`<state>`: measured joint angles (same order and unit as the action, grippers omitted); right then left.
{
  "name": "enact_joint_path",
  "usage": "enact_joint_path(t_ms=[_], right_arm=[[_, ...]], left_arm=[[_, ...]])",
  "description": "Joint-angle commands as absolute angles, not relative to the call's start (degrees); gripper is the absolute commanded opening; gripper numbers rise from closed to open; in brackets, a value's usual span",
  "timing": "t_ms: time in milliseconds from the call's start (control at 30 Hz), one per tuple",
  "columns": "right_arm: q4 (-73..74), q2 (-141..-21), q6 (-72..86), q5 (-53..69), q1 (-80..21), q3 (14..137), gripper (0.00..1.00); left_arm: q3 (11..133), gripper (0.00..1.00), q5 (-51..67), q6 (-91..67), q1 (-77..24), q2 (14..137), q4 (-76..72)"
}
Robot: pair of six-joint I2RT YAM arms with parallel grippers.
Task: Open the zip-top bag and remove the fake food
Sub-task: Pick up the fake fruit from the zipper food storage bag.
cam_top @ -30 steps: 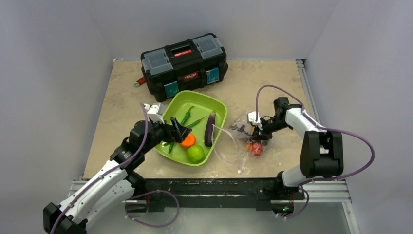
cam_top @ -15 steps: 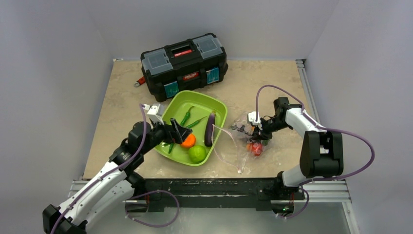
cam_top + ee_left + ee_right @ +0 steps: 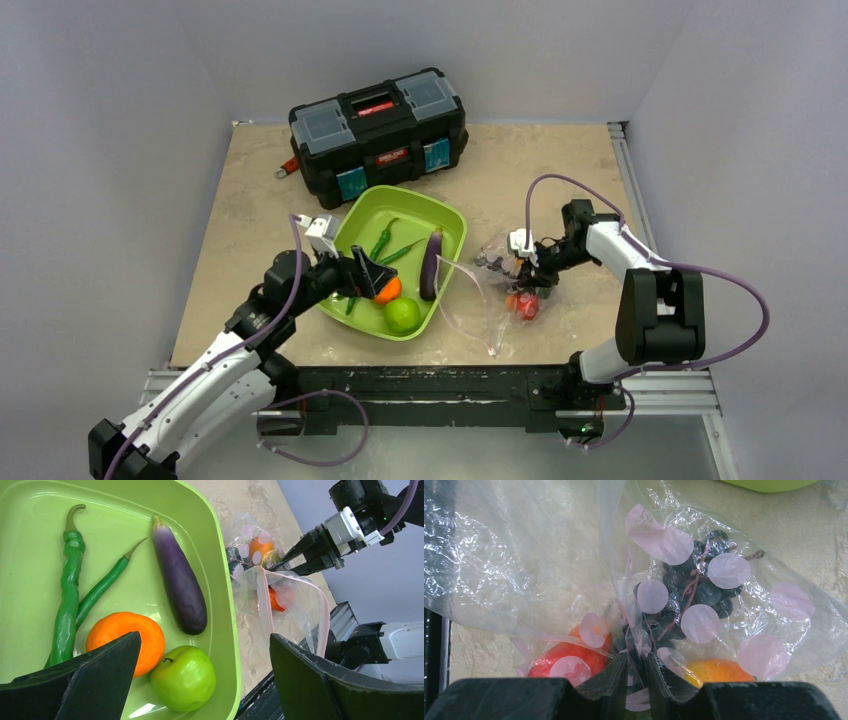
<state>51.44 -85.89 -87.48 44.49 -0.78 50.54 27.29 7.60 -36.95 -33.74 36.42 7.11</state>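
At least four pieces of fake food (image 3: 674, 617) (strawberry (image 3: 559, 664), mango (image 3: 719, 671), dark berries (image 3: 706, 592), a green one) sit inside the zip-top bag (image 3: 514, 555), on the table (image 3: 250, 200) just beside the green tray (image 3: 420, 205). The right gripper (image 3: 636, 672) pinches the bag's film, probably to anchor it; the left gripper (image 3: 373, 274) hovers wide open above the tray

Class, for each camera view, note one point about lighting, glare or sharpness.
Top external: even light, sharp, only soft shadow by the toolbox. Left wrist: the left fingers are dark silhouettes; sheen on the green tray. Right wrist: white glints across the crinkled zip-top bag.
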Motion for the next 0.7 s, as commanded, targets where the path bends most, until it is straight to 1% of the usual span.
enact_joint_path(t_ms=[0,667], right_arm=[[52.6,-86.4,-88.1,44.9,-0.5,52.3,0.22],[52.6,-86.4,-88.3,44.8,0.4,52.3,0.23]], left_arm=[[26.8,1.00,11.4,-37.3,-33.2,35.7,2.7],[26.1,1.00,15.7,-37.4,-33.2,33.2,1.7]])
